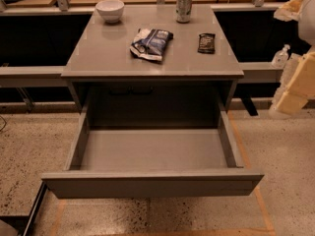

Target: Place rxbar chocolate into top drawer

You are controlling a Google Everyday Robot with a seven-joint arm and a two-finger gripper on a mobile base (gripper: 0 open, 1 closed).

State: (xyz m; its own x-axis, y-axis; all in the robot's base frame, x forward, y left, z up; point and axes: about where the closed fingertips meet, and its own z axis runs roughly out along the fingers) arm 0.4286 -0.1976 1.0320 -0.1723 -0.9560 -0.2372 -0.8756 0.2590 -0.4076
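**Chocolate bar lies on the table, drawer stands open**

The chocolate bar (206, 43) lies flat on the grey table (108, 53), toward the right side of the top and a little behind the middle. Its dark wrapper has pale print. It is not in the drawer.

Just to the left of it, apart from it, lies a blue-and-white chip bag (151, 44), crumpled and a little turned. Behind the bar, near the back edge, a can (183, 6) stands upright. A white bowl (110, 10) stands at the back left corner.

The top drawer (152, 183) is pulled far out toward the camera. Its grey inner floor is bare and its flat front panel is the nearest part.

The gripper (297, 85) is at the right edge of the view, beside the table and partly cut off, well apart from the bar. It is open.

The speckled floor (290, 181) shows below.
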